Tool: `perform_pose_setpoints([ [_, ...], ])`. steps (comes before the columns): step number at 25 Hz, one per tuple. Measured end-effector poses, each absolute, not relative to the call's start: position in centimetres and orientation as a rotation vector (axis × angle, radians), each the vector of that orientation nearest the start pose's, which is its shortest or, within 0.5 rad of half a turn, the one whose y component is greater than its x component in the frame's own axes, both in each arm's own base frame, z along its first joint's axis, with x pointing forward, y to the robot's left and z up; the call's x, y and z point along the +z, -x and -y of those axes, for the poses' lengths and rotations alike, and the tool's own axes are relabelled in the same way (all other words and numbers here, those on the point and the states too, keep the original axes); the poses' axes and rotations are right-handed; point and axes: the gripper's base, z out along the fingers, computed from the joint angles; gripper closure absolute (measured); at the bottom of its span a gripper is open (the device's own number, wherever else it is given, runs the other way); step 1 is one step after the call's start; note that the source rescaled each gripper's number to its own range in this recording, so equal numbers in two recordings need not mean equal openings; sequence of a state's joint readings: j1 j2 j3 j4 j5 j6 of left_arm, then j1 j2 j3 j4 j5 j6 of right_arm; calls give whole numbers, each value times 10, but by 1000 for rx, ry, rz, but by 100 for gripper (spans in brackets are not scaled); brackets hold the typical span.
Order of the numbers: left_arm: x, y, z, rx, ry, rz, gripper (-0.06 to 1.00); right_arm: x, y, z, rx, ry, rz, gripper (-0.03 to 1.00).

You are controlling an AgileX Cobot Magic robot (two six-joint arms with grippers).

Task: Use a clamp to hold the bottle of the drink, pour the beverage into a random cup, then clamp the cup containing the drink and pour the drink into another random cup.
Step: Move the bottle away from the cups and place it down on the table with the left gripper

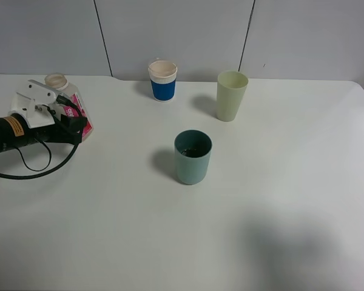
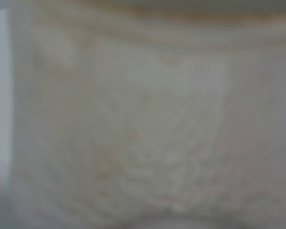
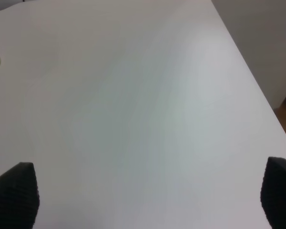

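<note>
Left gripper [image 1: 79, 124] tight on bottle [image 1: 56, 81]; right gripper [image 3: 148, 195] spread; drink [image 1: 194, 151] in teal cup [image 1: 193, 168].

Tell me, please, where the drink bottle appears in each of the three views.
Exterior high: the drink bottle is at the far left, near the back edge of the white table.
Left wrist: a blurred pale surface fills the picture, probably the drink bottle very close.
Right wrist: not in it.
Shared landmark: the white table, seen in the exterior and right wrist views.
</note>
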State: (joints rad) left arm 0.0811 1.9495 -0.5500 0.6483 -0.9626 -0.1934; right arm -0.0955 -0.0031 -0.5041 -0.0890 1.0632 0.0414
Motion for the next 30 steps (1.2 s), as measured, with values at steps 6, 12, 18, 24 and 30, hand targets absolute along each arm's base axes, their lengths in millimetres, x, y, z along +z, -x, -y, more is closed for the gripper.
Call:
perform_pose_setpoints([
  [6, 93, -299, 21, -349, -446, -1937, 92, 278, 7, 6, -140, -144, -2034, 21],
  [12, 84, -299, 22, -356, -456, -1944, 92, 278, 7, 6, -140, -144, -2034, 21],
  [18, 84, -299, 22, -350, -465, -1942, 92, 278, 7, 6, -140, -144, -2034, 21],
  [24, 84, -299, 22, -350, -465, -1942, 92, 278, 7, 6, -140, -144, -2034, 21],
  [30, 84, -299, 22, -364, -443, -1948, 14, 278, 7, 6, -140, -144, -2034, 21],
])
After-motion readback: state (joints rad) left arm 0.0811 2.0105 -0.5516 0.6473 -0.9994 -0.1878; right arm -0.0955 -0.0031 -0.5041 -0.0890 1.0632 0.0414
